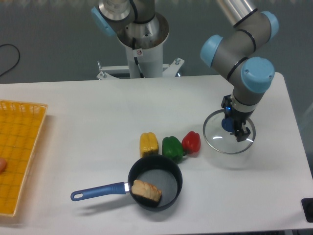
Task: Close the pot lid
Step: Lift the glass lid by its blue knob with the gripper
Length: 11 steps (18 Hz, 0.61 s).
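The pot [155,182] sits open on the white bench [88,117], its blue handle pointing left, with a piece of bread [146,191] inside against the rim nearest the handle. Just behind the pot stand three peppers in a row: a yellow pepper [149,144], a green pepper [172,147] and a red pepper [191,142]. To the right of the pot, beyond the red pepper, is the lid [215,139], well apart from the pot. The tool [235,128] holds the lid up by its blue knob, its fingers closed around it, though the grip itself is partly hidden. Far left of the pot lies a yellow basket [19,147]
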Available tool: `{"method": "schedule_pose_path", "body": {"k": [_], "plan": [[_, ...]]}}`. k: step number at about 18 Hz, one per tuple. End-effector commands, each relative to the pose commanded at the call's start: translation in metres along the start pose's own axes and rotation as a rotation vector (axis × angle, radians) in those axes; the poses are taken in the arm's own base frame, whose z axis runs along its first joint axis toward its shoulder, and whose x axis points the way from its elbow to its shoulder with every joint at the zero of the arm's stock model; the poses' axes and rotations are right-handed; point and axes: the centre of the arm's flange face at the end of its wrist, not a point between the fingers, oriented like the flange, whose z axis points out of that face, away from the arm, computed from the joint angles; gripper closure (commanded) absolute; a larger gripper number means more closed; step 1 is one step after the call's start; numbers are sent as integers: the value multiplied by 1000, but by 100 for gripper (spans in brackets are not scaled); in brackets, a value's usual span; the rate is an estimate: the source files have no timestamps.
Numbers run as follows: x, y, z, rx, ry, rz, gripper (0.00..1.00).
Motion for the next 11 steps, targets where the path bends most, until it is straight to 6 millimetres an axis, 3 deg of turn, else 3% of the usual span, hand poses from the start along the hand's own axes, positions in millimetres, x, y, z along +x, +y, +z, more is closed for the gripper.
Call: {"method": "schedule_pose_path", "body": {"k": [6, 11], "plan": [[0, -27, -16, 0, -3, -43, 41], [-2, -52, -17, 3, 4, -71, 41]]}}
